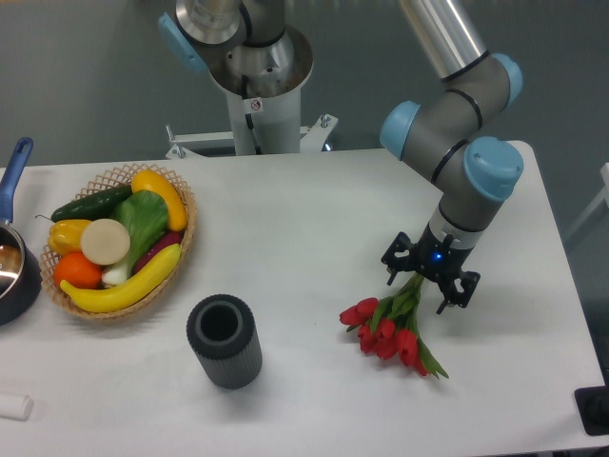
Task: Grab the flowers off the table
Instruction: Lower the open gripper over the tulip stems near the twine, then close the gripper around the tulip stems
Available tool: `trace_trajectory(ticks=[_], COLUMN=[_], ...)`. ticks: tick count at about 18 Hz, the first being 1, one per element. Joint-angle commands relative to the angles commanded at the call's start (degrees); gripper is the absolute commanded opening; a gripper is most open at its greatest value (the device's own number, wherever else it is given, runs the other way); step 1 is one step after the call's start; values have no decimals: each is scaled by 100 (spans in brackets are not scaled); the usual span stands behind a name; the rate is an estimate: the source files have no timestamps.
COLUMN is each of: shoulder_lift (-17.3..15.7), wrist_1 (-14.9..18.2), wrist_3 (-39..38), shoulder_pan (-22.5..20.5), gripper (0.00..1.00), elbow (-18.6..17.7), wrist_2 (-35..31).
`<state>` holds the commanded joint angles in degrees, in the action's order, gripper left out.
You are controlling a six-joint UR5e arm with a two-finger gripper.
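Observation:
The flowers (385,333), a small bunch of red tulips with green stems and leaves, lie on the white table (314,219) at the front right. The red heads point to the front left and one leaf sticks out to the front right. My gripper (418,291) points down at a slight tilt over the upper end of the stems. Its two black fingers (390,276) stand apart, one on each side of the stems, and do not look closed on them. The stem ends under the gripper body are hidden.
A dark grey ribbed cylinder cup (225,340) stands upright front centre. A wicker basket (183,246) of fruit and vegetables sits at the left. A dark pot with a blue handle (13,257) is at the left edge. The robot base (255,86) stands behind.

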<state>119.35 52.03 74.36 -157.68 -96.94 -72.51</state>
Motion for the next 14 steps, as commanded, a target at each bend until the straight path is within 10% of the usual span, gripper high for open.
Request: trace_trajectory(ticks=[14], shoulder_lift=[141], wrist_1=[-351], wrist_3=[26], shoulder_pan=[132], gripper=[100], elbow=[-202], wrist_2=[-299])
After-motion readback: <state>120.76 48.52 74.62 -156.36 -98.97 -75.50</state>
